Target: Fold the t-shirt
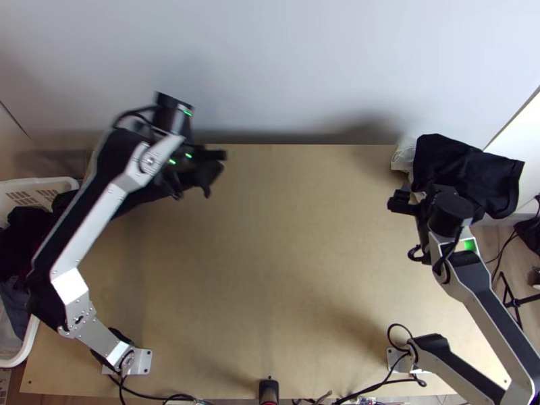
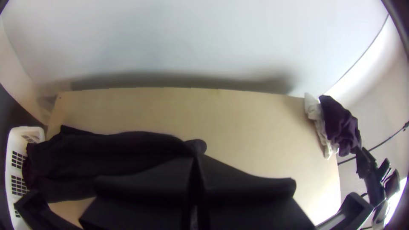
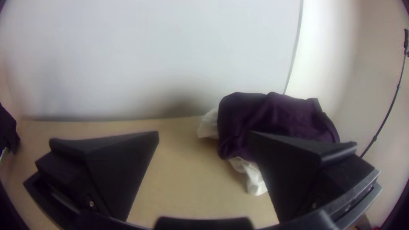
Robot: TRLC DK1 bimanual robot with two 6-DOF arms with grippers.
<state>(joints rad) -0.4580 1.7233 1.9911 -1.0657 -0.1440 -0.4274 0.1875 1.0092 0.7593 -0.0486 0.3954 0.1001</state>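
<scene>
L gripper (image 2: 194, 161) pinches dk t-shirt (image 2: 115, 149), its length running twd laundry basket (image 2: 26, 130); R gripper (image 3: 204, 135), wide, farther from basket.

Pale wall (image 1: 290, 61) behind light wooden table (image 1: 270, 256).

The light wooden table (image 1: 270, 270) carries crumpled white material (image 1: 403, 156) under dark cloth (image 1: 452, 165) at its far right corner.

Two arms (image 1: 91, 229) over wooden table (image 1: 270, 256), basket (image 1: 64, 184) left, dark cloth (image 1: 459, 165) right
</scene>
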